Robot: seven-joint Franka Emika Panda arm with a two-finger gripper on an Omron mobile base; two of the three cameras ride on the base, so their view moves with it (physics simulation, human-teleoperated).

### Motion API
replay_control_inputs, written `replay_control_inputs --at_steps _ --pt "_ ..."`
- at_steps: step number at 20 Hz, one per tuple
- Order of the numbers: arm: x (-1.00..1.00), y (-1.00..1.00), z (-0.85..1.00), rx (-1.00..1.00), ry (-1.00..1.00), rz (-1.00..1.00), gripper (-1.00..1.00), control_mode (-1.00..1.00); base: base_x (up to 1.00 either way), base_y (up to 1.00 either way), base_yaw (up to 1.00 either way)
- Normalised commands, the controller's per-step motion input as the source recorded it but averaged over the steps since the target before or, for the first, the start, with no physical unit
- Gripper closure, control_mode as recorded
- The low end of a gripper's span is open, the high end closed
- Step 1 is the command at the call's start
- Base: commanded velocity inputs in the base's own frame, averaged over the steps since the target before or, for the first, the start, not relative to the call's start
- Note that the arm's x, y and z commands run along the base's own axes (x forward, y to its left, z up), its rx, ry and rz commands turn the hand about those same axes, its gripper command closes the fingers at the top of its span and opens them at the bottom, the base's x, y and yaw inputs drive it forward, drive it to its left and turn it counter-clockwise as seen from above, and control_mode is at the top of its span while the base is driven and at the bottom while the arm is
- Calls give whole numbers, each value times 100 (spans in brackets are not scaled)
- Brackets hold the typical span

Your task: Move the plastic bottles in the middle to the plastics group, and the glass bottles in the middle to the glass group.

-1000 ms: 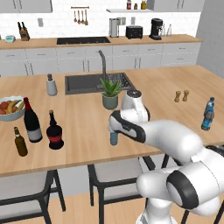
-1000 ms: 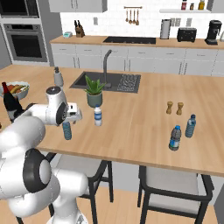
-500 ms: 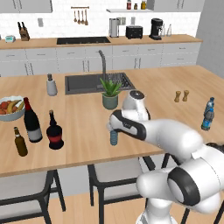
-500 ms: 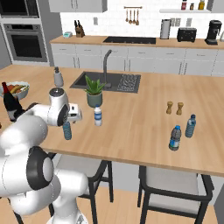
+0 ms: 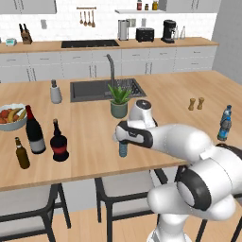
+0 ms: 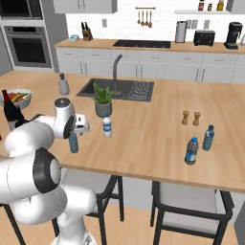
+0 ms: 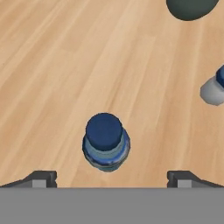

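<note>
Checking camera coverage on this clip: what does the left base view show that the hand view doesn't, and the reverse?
Left base view alone: the wine bottle, beer bottle and squat red-labelled bottle together at the counter's left, and a bottle far right.
Hand view alone: the bluish bottle from straight above, cap between the open gripper tips, untouched.
Both: that bottle upright on the wooden counter, and the plant pot.

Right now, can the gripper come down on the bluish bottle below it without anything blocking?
Probably yes. The gripper hangs over the bluish bottle with its fingers spread wide. Bare counter surrounds it; the white-label bottle stands apart.
</note>
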Motion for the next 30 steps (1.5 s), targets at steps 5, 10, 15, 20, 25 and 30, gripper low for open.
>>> replay_control_inputs --at_steps 5,10,15,20,25,30 --pt "18 0 -19 0 0 0 -100 -100 0 0 0" --pt "14 0 0 0 1 0 -100 -100 0 0 0" --pt "7 5 0 0 1 0 -100 -100 0 0 0" --pt "10 5 -6 0 1 0 -100 -100 0 0 0" --pt "3 1 -9 0 0 0 -100 -100 0 0 0" --pt "0 0 -11 1 0 0 -100 -100 0 0 0"
